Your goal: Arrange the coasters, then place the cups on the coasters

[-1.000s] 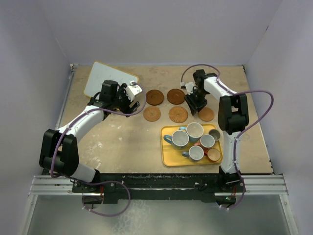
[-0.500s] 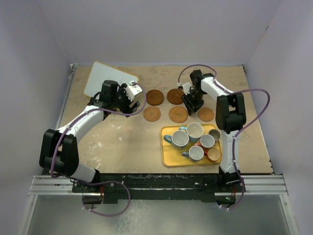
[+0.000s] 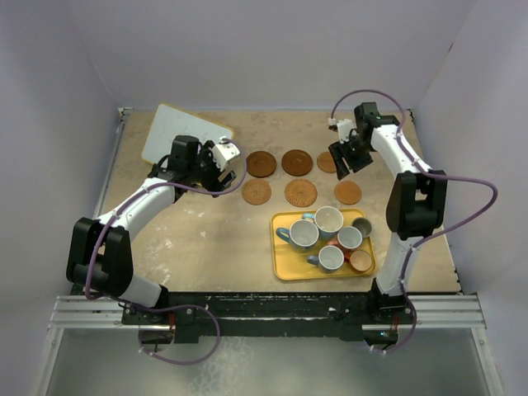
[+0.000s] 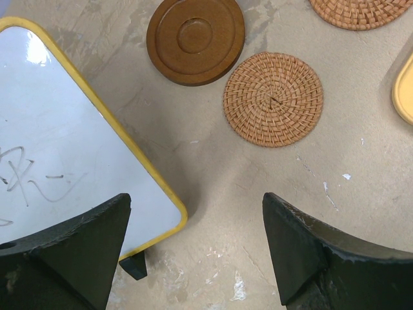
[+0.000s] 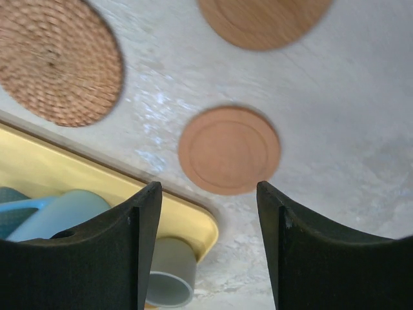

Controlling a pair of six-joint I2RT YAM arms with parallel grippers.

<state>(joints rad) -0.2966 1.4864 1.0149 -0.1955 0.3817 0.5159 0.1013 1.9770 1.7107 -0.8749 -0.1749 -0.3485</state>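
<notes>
Laid on the beige tabletop [image 3: 206, 239] in two rows of three: six flat round brown coasters [image 3: 297, 162], some wooden, some woven. Just nearer, crowded on the yellow rectangular tray [image 3: 285, 268]: six small handled cups [image 3: 328, 220], none on a coaster. Left gripper [image 4: 197, 200] spread wide, empty, beside the yellow-edged whiteboard [image 3: 183, 132]. Right gripper [image 5: 208, 187] parted, holding nothing, over the rows' right end.

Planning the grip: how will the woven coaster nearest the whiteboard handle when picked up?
The woven coaster lies flat on the table, so getting under its thin edge may be hard. Its coiled weave looks rough, likely grippy, and probably light.
</notes>
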